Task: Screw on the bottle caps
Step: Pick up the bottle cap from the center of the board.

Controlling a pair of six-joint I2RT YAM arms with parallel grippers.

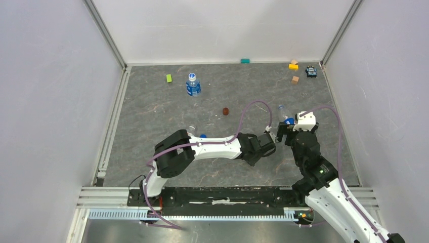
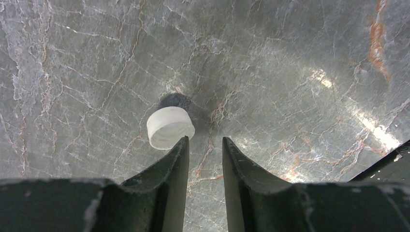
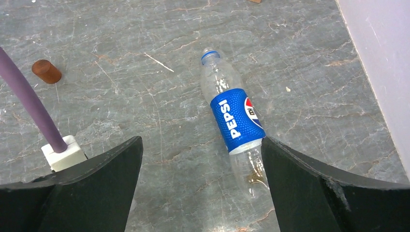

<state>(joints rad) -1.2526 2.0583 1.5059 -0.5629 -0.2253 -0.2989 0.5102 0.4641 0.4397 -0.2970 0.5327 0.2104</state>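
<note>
A whitish cap (image 2: 169, 126) lies on the grey marble table, outside my left gripper (image 2: 205, 139) and against the tip of its left finger. The jaws stand a narrow gap apart with only table between them. My right gripper (image 3: 201, 140) is wide open over a capless Pepsi-labelled bottle (image 3: 237, 118) lying on its side, base next to the right finger. In the top view the two grippers (image 1: 273, 137) (image 1: 284, 132) meet near that bottle (image 1: 283, 114). A second bottle (image 1: 192, 85) stands upright at the back. A blue cap (image 1: 203, 135) and a clear bottle (image 1: 191, 129) lie beside the left arm.
A dark red-brown short cylinder lies mid-table. Coloured blocks sit along the back: green (image 1: 169, 78), teal (image 1: 245, 61), yellow (image 1: 293, 66), tan (image 1: 295, 79), with a small dark toy (image 1: 311, 72). White walls enclose the table on three sides, the right wall (image 3: 382, 72) close to the lying bottle.
</note>
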